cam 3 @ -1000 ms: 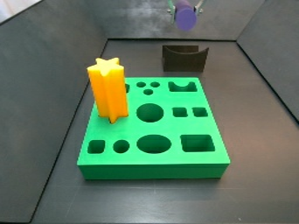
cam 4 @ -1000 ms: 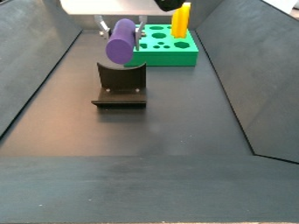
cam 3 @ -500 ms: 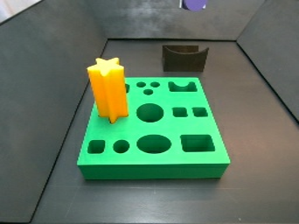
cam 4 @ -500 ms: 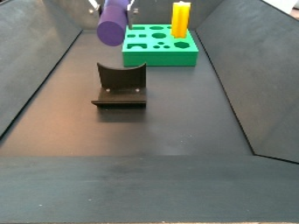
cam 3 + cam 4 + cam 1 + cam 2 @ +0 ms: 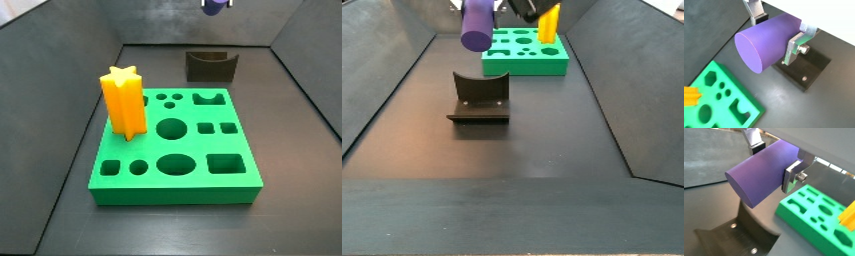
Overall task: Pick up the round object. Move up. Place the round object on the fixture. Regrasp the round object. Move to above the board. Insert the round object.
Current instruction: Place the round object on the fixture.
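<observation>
The peg (image 5: 767, 42) is clamped crosswise between the jaws of the gripper (image 5: 777, 34), one silver finger (image 5: 794, 46) pressed flat to each side of it. Against the earlier side views, the peg has been carried higher: a second ago it hung just above the fixture, and now only its lower end (image 5: 214, 5) is seen at the top edge of a side view, well above the fixture (image 5: 210, 66). In a side view the peg (image 5: 476, 25) is seen raised clear of the fixture (image 5: 478, 99).

This is judged to mean that the peg is being turned above the fixture, to be set down there; the regrasp and the insertion are still left. In the first wrist view the fixture (image 5: 737, 230) is seen below and behind the jaws, and the board (image 5: 721, 102) is seen ahead of them, not yet underneath; in the second the fixture is seen at the lower left and the board at the right. The orange post (image 5: 123, 100) is seen standing upright in the board, apart from the peg.

No brand, label or writing can be read on anything.
</observation>
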Available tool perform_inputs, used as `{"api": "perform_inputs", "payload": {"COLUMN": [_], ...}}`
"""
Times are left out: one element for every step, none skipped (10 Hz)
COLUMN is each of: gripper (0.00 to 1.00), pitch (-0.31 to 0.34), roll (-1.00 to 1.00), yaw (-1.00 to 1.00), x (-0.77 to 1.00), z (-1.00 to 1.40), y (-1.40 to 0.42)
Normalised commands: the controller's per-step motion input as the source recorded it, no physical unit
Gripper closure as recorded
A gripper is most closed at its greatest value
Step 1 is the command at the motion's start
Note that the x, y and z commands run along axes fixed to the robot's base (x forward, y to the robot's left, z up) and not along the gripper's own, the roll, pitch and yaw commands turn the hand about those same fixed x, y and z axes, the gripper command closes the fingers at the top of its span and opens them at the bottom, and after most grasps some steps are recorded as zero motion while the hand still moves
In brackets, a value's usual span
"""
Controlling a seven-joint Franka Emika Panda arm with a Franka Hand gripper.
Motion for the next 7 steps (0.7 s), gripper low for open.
{"api": "perform_inputs", "payload": {"gripper": [1.0,1.0,1.0,1.0,1.0,1.0,1.0], "pitch": [0.053,0.069,0.079,0.14,0.133,0.165,0.161], "roll": [-0.58,-0.39,-0.24,-1.0,-1.0,-0.95,-0.79], "yaw": [-0.04,-0.05,-0.05,-0.06,-0.08,-0.12,-0.13], "x": [0.07,0.08,0.08,0.13,0.13,0.15,0.16], "z": [-0.01,-0.01,-0.01,-1.0,-1.0,-1.0,-1.0], "y": [0.04,0.05,0.03,0.13,0.14,0.14,0.14]}}
